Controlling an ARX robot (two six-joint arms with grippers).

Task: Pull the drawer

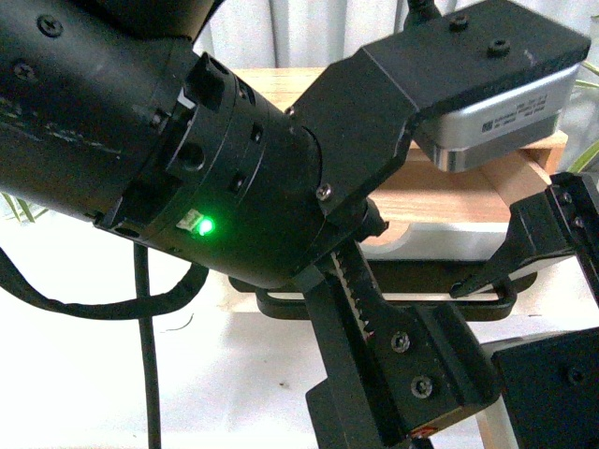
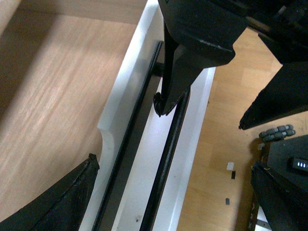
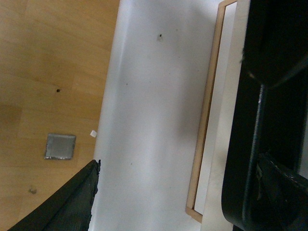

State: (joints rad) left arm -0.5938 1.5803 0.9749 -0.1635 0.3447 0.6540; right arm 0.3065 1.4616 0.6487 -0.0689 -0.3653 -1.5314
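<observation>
The drawer (image 2: 57, 96) is light wood inside, matt with a fine grain; its front is smooth white with a faint sheen. The bar handle (image 2: 166, 159) is glossy black. The arm housing (image 1: 94, 103) is matt black plastic; at 1 o'clock sits a satin silver metal block (image 1: 496, 122). The floor (image 2: 216, 144) is smooth wood

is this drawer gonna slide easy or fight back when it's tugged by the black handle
Probably easy: the drawer shows only bare wood inside, so it is likely light. The long handle looks rigid and unlikely to flex. Being wide, the drawer may skew and bind if tugged off-centre.
</observation>
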